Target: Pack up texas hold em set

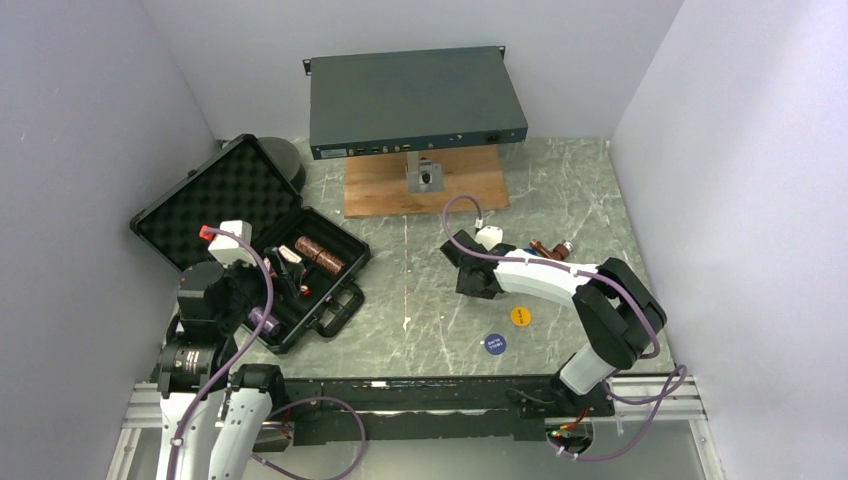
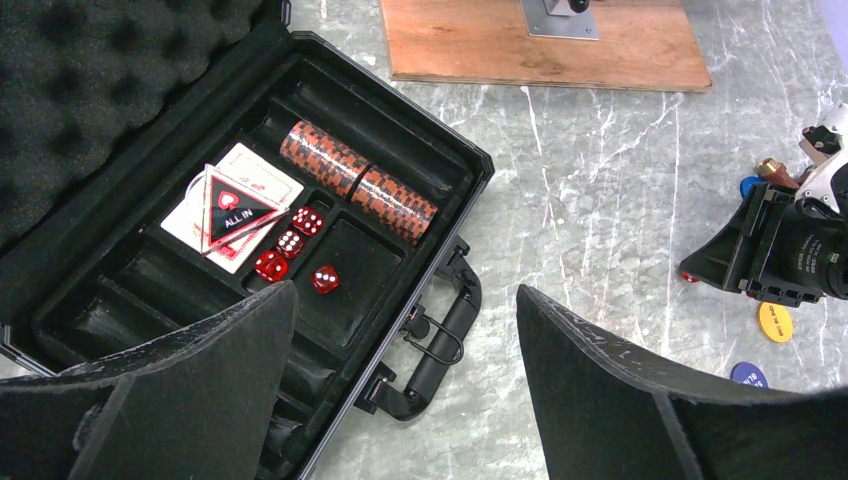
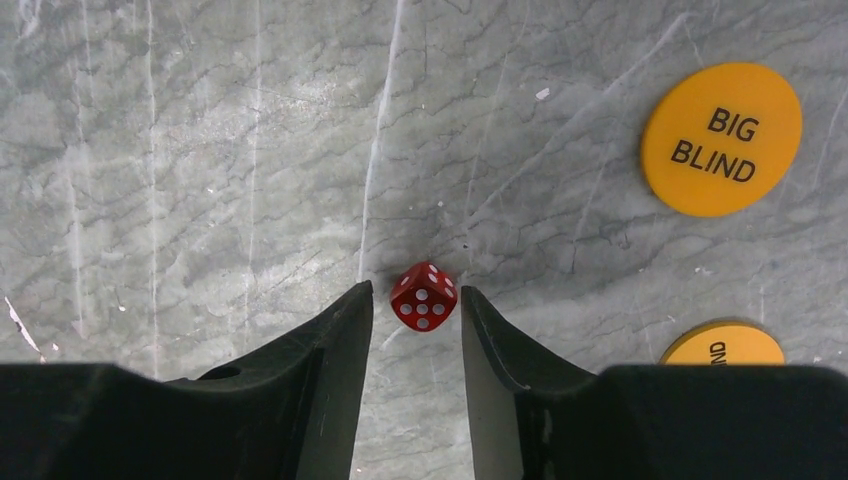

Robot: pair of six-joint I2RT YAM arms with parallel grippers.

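Right wrist view, right pincer (image 3: 416,294) straddling red die (image 3: 424,297)

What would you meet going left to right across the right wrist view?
A black gripper finger, small red die, second black finger, round orange BIG BLIND disc. The cropped orange disc below it overlaps sideways, so it is left out.
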